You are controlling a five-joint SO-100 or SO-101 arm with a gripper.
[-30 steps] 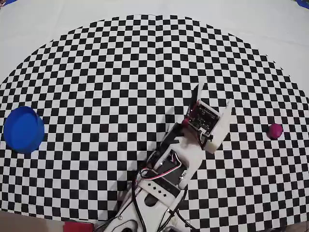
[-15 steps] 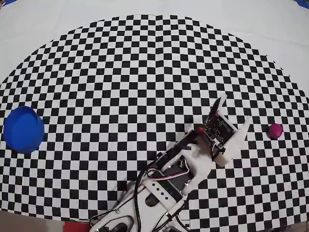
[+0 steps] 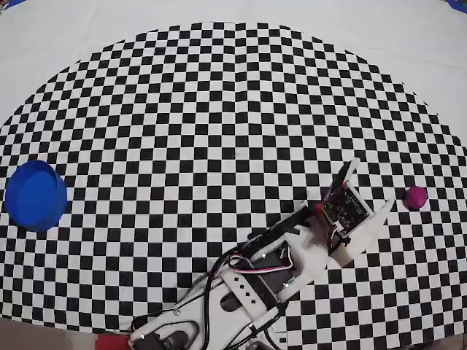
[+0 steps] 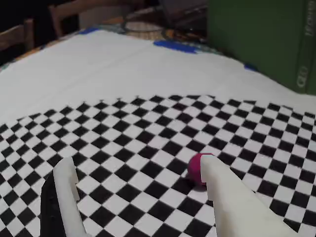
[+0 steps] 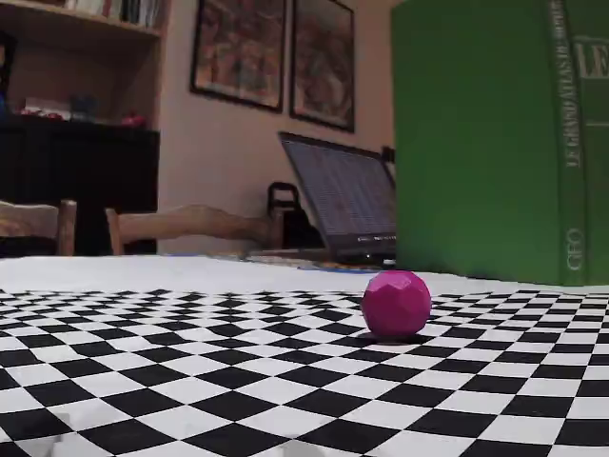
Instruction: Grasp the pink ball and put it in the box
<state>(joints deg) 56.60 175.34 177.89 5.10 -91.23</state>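
Overhead view: the pink ball (image 3: 416, 197) rests on the checkered mat (image 3: 219, 109) at its right side, well apart from the box (image 3: 35, 195) (a round blue container) at the far left edge. The gripper (image 3: 368, 188), fingers spread and holding nothing, points toward the ball from its left without touching it. Wrist view: the ball (image 4: 195, 168) lies beyond the two white fingers, partly hidden by the right one (image 4: 232, 202). Fixed view: the ball (image 5: 396, 305) sits before a green book (image 5: 495, 143) and a laptop (image 5: 343, 205).
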